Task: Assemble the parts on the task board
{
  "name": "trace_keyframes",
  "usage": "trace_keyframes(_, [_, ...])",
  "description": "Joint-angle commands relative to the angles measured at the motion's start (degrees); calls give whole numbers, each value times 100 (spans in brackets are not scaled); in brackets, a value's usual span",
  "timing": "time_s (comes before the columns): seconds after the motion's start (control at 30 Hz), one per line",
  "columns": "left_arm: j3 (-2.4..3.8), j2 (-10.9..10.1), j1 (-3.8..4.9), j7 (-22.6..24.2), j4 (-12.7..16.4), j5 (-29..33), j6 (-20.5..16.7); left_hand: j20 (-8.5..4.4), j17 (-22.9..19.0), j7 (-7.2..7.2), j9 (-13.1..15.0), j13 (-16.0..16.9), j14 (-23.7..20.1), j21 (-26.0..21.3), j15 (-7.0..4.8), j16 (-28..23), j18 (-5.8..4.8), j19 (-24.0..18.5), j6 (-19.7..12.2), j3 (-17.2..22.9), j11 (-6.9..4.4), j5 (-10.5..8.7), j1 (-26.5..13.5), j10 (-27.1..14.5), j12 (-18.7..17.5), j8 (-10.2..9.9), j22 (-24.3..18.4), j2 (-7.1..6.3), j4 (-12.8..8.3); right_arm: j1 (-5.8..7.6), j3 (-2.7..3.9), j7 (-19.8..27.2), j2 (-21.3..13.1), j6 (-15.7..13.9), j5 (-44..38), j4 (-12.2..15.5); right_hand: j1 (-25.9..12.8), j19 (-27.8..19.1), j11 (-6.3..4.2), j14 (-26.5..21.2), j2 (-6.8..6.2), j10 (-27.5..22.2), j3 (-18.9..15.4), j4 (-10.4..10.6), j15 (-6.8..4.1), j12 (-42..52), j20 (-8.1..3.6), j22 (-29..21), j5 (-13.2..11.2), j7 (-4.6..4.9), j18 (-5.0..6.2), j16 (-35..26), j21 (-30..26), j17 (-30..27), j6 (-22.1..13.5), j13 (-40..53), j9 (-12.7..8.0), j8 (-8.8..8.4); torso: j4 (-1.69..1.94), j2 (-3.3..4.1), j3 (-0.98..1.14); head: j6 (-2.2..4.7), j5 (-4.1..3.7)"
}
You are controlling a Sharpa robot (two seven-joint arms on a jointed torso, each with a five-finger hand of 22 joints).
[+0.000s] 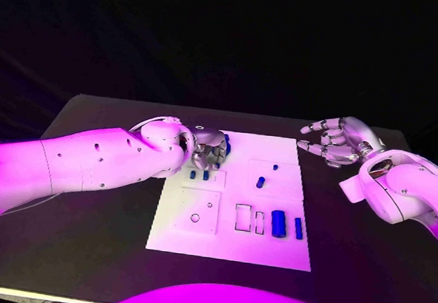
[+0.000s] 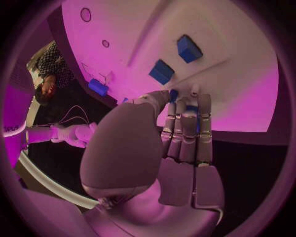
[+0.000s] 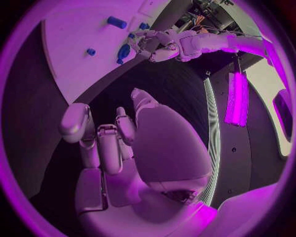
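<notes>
**Left hand part open around a blue part at the far edge of the task board; right hand idle**

Nearest in the head view, the white task board [image 1: 233, 231] lies in the middle of the black table [image 1: 78, 232]. On its near half, toward the lower right of the frame, a thick blue part [image 1: 278, 223] lies on its side beside a thinner blue part [image 1: 298, 228], close to two empty rectangular slots. A small blue part [image 1: 261, 182] lies tilted near the board's middle.

Farther back, the left arm reaches in from the left edge of the frame, and the left hand [image 1: 209, 151] sits over the board's far left corner. Its fingers are curled in together, and the left wrist view shows a dark blue piece [image 2: 192, 109] between the thumb and the fingers, but it has not closed on that piece. Two short blue pegs [image 1: 198, 174] stand on the board just on the near side of this hand; in the left wrist view they appear as blue blocks [image 2: 162, 71] just beyond the fingertips [image 2: 194, 91].

In the upper right of the frame, the right hand [image 1: 334, 141] hovers off the board's far right corner, above the table. Its fingers are loosely bent and apart, holding nothing and touching nothing, which the right wrist view confirms.
</notes>
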Motion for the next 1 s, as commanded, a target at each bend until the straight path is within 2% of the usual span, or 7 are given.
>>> trace_keyframes(0.03, [3, 34, -2, 51, -20, 28, 103, -53, 9, -9, -20, -38, 73, 48, -17, 54, 77, -9, 62, 70, -6, -23, 7, 90, -64, -42, 33, -27, -14, -3, 1, 58, 8, 48, -12, 5, -13, -31, 1, 314, -65, -23, 46, 2, -57, -17, 10, -8, 37, -4, 41, -13, -25, 454, -52, -5, -6, 24, 7, 1, -1, -12, -1])
trace_keyframes(0.27, [0, 87, -4, 38, -95, 56, 205, -57, -7, -4, -47, -94, 94, 85, -16, 87, 74, -28, 88, 121, 0, -35, -42, 139, -175, -100, 73, -37, -46, -3, 1, 56, 12, 52, -12, 7, -24, -29, 1, 312, -63, -14, 54, 8, -58, -13, 9, -9, 40, -5, 41, -19, -28, 446, -51, -2, -7, 29, 0, 1, 1, -20, 1])
trace_keyframes(0.47, [-2, 118, -4, 3, -175, 61, 344, -44, -192, 3, -85, -181, -44, 116, 8, 53, 70, -91, 81, 202, 34, -38, -59, 115, -370, -197, 124, -48, -137, -3, 1, 55, 14, 52, -12, 9, -24, -29, 1, 312, -63, -14, 54, 8, -58, -13, 9, -9, 40, -5, 41, -19, -28, 446, -51, -2, -7, 29, -3, 1, 0, -28, -8])
trace_keyframes(0.8, [-16, 177, -13, 23, -265, 65, 379, -28, -185, 14, -101, -214, -40, 142, 23, 86, 70, -115, 89, 235, 48, -49, -71, 145, -443, -241, 156, -43, -192, -3, 1, 53, 13, 54, -12, 16, -24, -29, 1, 312, -63, -14, 54, 8, -58, -13, 9, -9, 40, -5, 41, -19, -28, 446, -51, -2, -7, 29, -3, 5, 1, -51, -22])
trace_keyframes(0.83, [-17, 182, -16, 30, -271, 71, 375, -27, -126, 15, -102, -217, 10, 160, 17, 126, 73, -115, 110, 249, 36, -51, -69, 196, -448, -247, 171, -28, -216, -3, 1, 53, 13, 55, -12, 16, -24, -29, 1, 312, -63, -14, 54, 8, -58, -13, 9, -9, 40, -5, 41, -19, -28, 446, -51, -2, -7, 29, -5, 6, 3, -53, -19])
trace_keyframes(0.9, [-20, 194, -22, 60, -286, 127, 362, -69, 139, -28, -85, -229, 282, 228, -66, 301, 85, -104, 226, 283, -71, -55, -114, 410, -488, -258, 229, 17, -276, -3, 1, 52, 15, 57, -12, 16, -24, -29, 1, 312, -63, -14, 54, 8, -58, -13, 9, -9, 40, -5, 41, -19, -28, 446, -51, -2, -7, 29, -6, 7, 4, -55, -19])
trace_keyframes(1.0, [-23, 198, -29, 94, -292, 171, 349, -101, 269, -57, -51, -248, 442, 262, -99, 382, 83, -98, 316, 293, -104, -63, -179, 541, -560, -265, 262, 46, -307, -3, 1, 51, 16, 60, -13, 16, -24, -29, 1, 312, -63, -14, 54, 8, -58, -13, 9, -9, 40, -5, 41, -19, -28, 446, -51, -2, -7, 29, -6, 4, 3, -68, -20])
